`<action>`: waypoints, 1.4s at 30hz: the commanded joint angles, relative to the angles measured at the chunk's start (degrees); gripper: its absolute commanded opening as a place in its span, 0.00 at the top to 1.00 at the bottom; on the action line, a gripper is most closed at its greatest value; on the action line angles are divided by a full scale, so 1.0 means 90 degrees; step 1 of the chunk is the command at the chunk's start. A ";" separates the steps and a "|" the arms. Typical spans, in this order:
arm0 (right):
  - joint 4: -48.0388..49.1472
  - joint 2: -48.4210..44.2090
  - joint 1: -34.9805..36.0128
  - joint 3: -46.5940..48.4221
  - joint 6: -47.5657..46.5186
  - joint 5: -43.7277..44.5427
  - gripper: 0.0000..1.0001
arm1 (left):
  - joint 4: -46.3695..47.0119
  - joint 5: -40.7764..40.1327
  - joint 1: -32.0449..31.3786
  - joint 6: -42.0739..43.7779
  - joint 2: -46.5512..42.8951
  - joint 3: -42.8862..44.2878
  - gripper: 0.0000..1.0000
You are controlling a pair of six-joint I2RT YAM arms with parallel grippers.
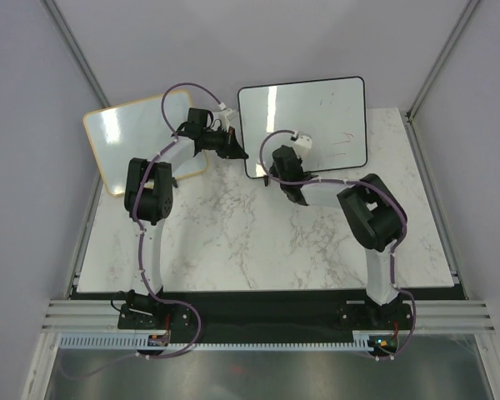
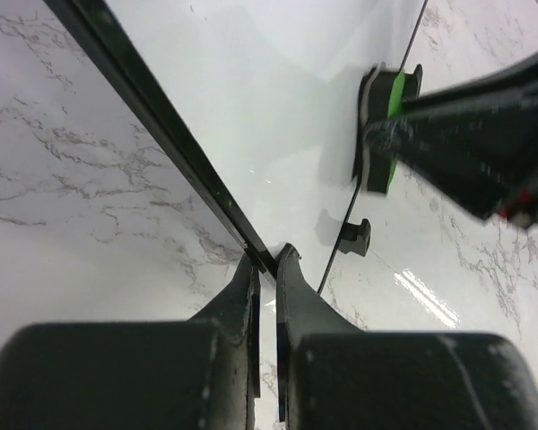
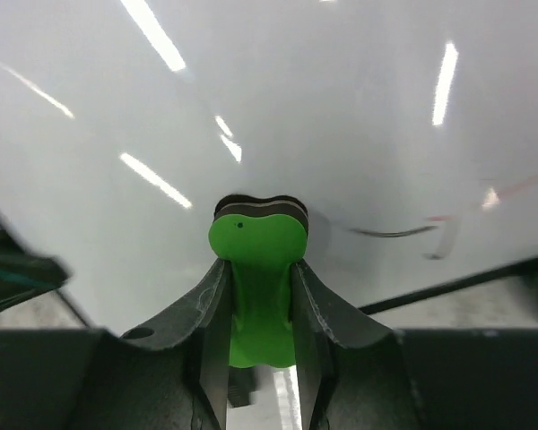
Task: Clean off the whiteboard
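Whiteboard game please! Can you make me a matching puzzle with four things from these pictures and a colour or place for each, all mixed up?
Things:
1. whiteboard
2. eraser
3. wooden-framed board
4. left gripper

Clues:
A. green
B. light frame, on the left in the top view
C. pinching a thin black frame edge
D. red and black marks on it

Pairs: 1-D, 2-A, 3-B, 4-C
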 commanded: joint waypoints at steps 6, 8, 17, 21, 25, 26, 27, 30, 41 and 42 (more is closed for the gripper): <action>-0.1144 -0.0423 -0.0923 -0.0746 0.0482 0.1195 1.00 | 0.0193 -0.0176 -0.0070 0.0812 -0.0240 0.0236 0.98; -0.1154 -0.0316 -0.0933 -0.0561 0.0443 0.1098 1.00 | 0.0193 -0.0166 -0.0069 0.0812 -0.0240 0.0216 0.98; -0.0656 0.0270 -0.0182 0.0630 -0.0289 0.0435 1.00 | 0.0183 -0.0166 -0.0060 0.0813 -0.0221 0.0246 0.98; -0.0149 0.0417 -0.0084 0.0690 -0.0241 -0.0161 1.00 | 0.0173 -0.0157 -0.0060 0.0812 -0.0221 0.0246 0.98; -0.0312 0.0417 -0.0122 0.0612 -0.0231 0.0148 1.00 | 0.0154 -0.0147 -0.0060 0.0812 -0.0231 0.0246 0.98; -0.0401 0.0407 -0.0171 0.0563 -0.0173 0.0218 1.00 | 0.0144 -0.0137 -0.0060 0.0812 -0.0250 0.0246 0.98; -0.0450 0.0349 -0.0384 0.0495 0.0089 0.0228 1.00 | 0.0125 -0.0127 -0.0050 0.0822 -0.0260 0.0246 0.98; -0.0256 0.0037 -0.0989 -0.0187 0.0713 0.0150 1.00 | -0.0041 -0.0108 -0.0021 0.0929 -0.0348 0.0255 0.98; -0.0157 -0.0462 -0.2017 -0.0483 0.0218 0.0492 1.00 | -0.0549 -0.0508 0.0028 0.1720 -0.0670 0.0031 0.98; -0.0187 -0.0462 -0.2017 -0.0434 0.0228 0.0434 1.00 | -0.0569 -0.0518 0.0018 0.1740 -0.0670 0.0021 0.98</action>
